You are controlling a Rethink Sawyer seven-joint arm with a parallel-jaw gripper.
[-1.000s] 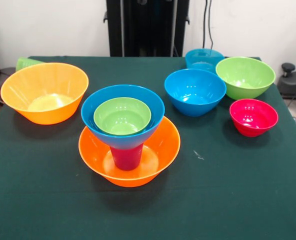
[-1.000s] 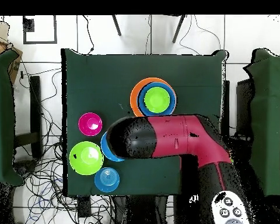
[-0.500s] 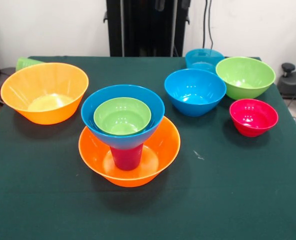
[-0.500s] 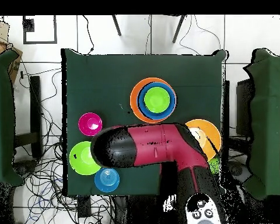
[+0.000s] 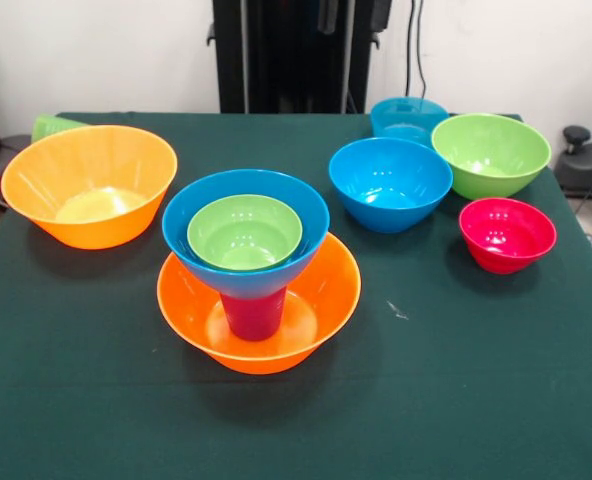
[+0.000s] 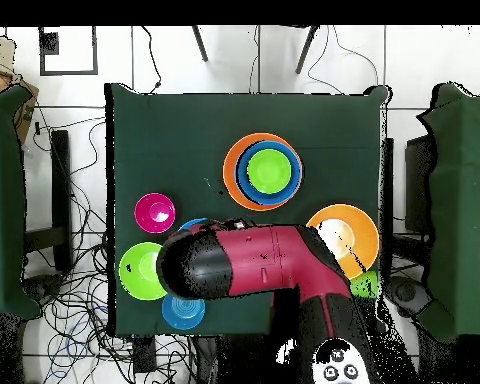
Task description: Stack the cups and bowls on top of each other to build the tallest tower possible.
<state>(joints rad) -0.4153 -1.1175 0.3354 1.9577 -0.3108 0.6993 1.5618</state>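
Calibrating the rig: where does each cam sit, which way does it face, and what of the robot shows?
Front view: across the table, facing the pedestal; only the gripper's fingertips show, at the top edge.
Overhead view: above, looking straight down, base at bottom; the arm crosses the near edge.
Shared: the tower and red-pink bowl, half-turned between views.

Colours on the dark green table (image 5: 476, 400)

The tower (image 5: 256, 290) runs orange bowl (image 5: 321, 300), purple-magenta cup (image 5: 253, 315), blue bowl (image 5: 191, 225), lime green bowl (image 5: 244, 232). Left of the tower sits a second orange bowl (image 5: 88, 185), with a light green cup (image 5: 51, 125) behind it. To the tower's right are a blue bowl (image 5: 390, 183), a teal-blue bowl (image 5: 406, 115), a lime green bowl (image 5: 490, 152) and a red-pink bowl (image 5: 506, 233). The arm (image 6: 264, 270) is red and black.
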